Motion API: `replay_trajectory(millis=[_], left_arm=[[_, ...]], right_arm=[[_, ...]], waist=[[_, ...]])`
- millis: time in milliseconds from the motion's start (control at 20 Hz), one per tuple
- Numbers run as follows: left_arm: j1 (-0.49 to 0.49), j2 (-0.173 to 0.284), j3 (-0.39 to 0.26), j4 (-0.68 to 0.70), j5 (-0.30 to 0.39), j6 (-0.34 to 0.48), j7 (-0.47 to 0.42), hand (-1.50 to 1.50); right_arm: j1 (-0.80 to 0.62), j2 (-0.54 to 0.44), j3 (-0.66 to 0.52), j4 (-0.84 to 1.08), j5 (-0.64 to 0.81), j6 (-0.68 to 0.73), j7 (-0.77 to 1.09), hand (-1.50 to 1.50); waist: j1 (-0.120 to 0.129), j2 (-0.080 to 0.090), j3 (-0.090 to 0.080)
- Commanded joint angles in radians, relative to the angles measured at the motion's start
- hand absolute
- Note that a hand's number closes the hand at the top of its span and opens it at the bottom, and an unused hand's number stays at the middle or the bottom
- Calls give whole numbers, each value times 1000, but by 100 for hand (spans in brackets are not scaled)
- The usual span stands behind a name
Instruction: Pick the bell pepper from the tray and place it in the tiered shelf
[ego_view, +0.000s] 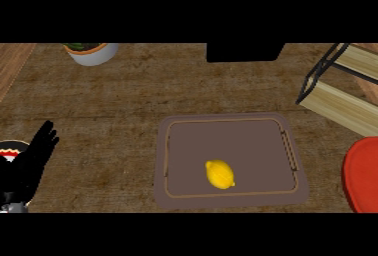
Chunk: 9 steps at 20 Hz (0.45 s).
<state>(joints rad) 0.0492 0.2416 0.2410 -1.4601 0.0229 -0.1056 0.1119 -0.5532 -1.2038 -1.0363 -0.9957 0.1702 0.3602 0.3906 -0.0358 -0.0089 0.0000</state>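
Near the middle of the wooden counter (111, 110), whose top shows a rough, streaked brown grain, lies a brownish-grey rectangular tray (230, 161) with rounded corners, a raised inner rim and a slim handle along its 3 o'clock side. On the tray's flat floor, toward 6 o'clock of its centre, rests the bell pepper (220, 174): bright yellow, smooth, an oblong lump with a small nub at its lower right end, lying on its side and touched by nothing. At 2 o'clock from the tray stands the tiered shelf (341, 87), pale wooden boards set in a thin black metal frame, seen at a slant. At 4 o'clock, a round red object (363, 175) is cut by the edge. At 11 o'clock sits a white plant pot (91, 53); at 12 o'clock, a black box (244, 52). The left hand (33, 157) rests at 9 o'clock, black fingers straight and pointing up, holding nothing. The right hand does not show.
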Motion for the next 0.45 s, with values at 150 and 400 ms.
replay_trajectory(millis=[150,400], left_arm=[[25,23,47,25,35,-27,-25,0],[70,26,62,3,33,-25,-42,0]], right_arm=[[238,-224,-282,131,-45,279,19,-150],[400,-271,-557,210,-26,426,-81,-150]], waist=[[-31,-4,1],[-58,-11,3]])
